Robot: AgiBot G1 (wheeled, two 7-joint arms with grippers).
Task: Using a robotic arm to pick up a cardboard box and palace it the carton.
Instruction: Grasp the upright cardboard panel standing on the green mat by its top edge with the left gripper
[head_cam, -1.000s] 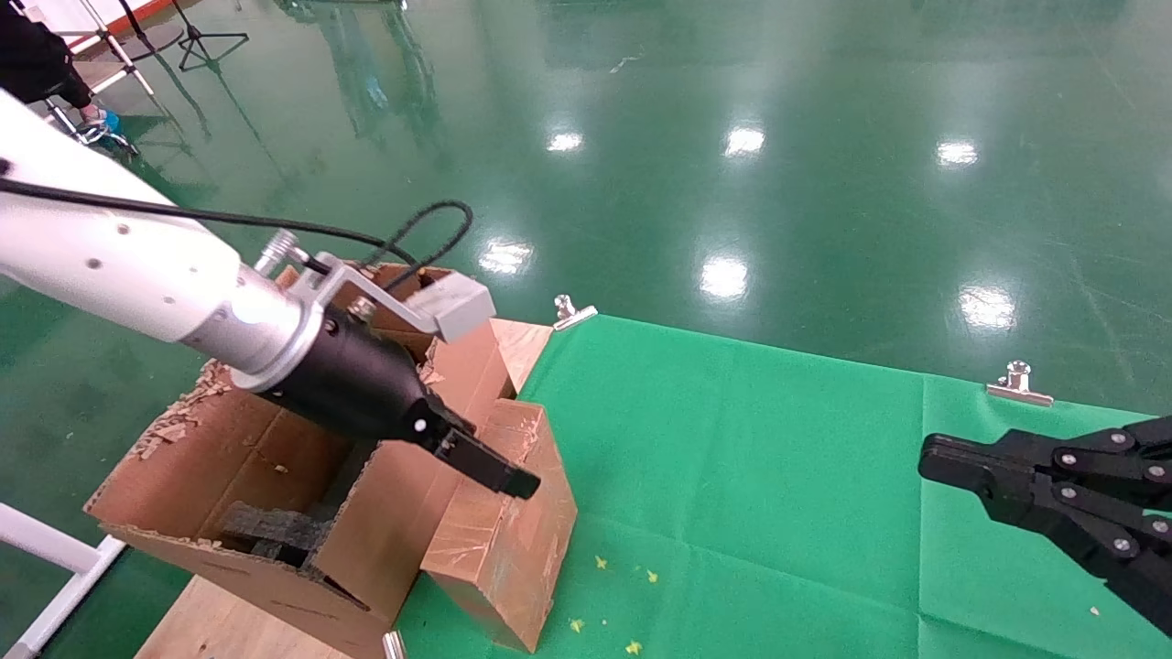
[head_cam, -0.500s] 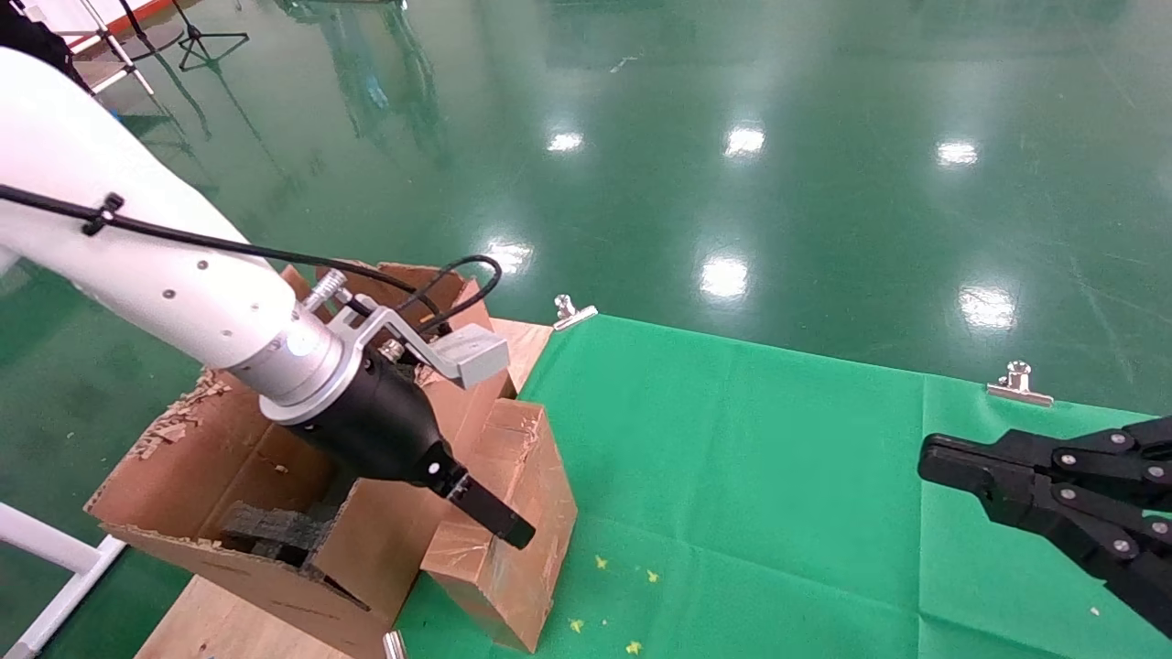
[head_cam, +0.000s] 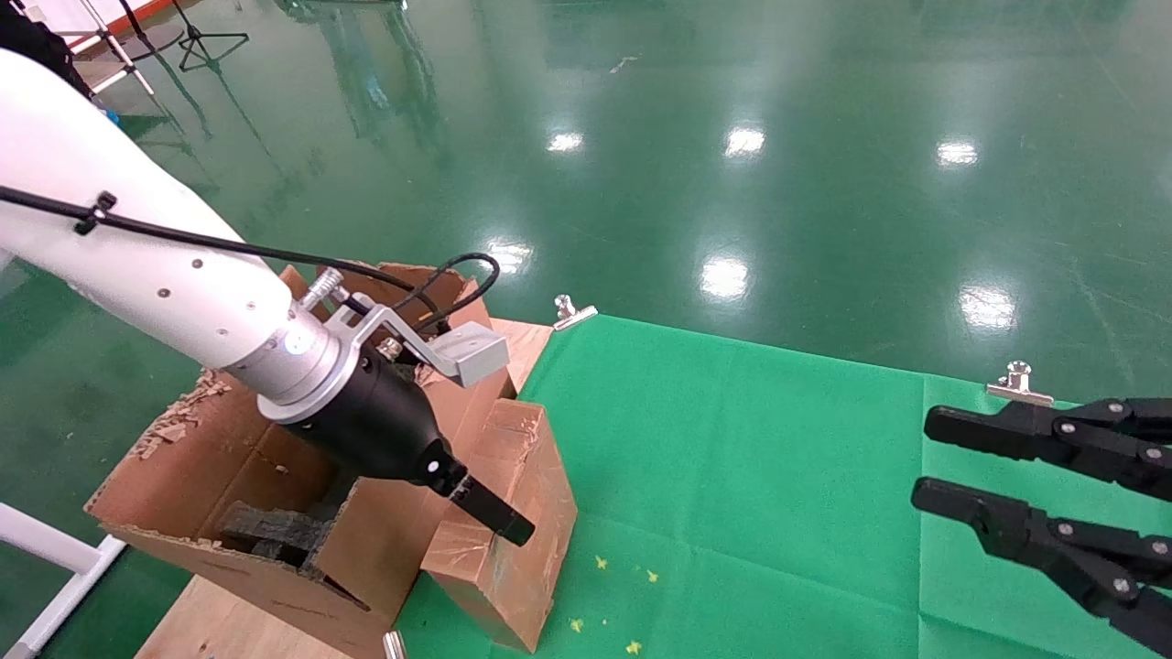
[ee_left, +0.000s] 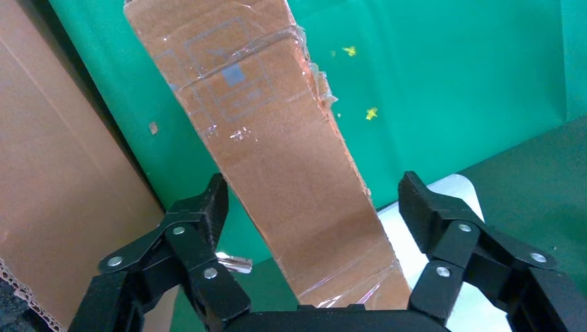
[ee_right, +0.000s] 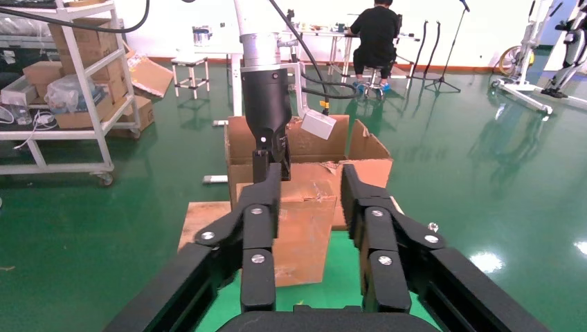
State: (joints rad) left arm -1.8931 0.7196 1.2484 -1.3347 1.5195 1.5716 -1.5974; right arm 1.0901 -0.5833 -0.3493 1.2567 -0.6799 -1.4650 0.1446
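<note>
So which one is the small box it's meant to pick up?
Find the big open carton at the green cloth's edge. Against its side stands the cardboard box, between the left claw's open fingers: closed, tape-glossy, scuffed, with no flaps.

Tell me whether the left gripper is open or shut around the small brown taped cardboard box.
Open. The left gripper has its black fingers spread to either side of the small brown taped cardboard box, with gaps showing on both sides.

Green cloth (head_cam: 751, 476) clipped by metal clips (head_cam: 1018, 384).
</note>
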